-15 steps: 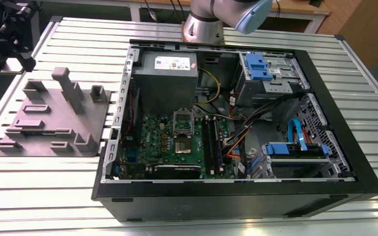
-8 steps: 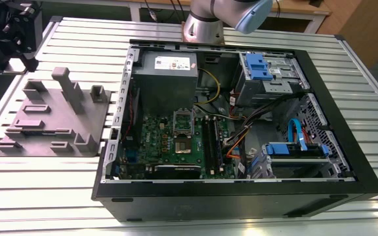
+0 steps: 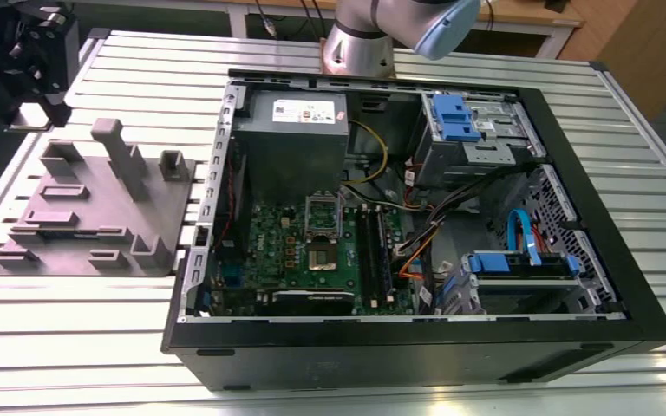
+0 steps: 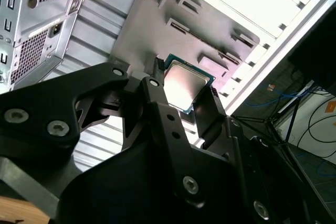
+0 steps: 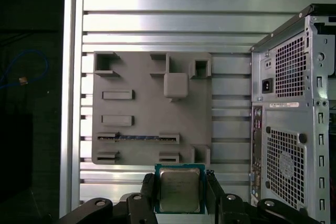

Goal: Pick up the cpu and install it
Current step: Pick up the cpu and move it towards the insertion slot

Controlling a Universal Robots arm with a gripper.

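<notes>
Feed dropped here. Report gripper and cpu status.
Gripper shut on cpu. Cpu gripped by its edges, grey fixture and computer case nearby. No obstruction seen.

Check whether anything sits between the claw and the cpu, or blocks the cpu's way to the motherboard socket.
Nothing visible does. The claw is shut on the cpu, fingers on its opposite edges, near the grey fixture plate. The computer case lies open-sided, with no cable or part seen across the socket.
</notes>
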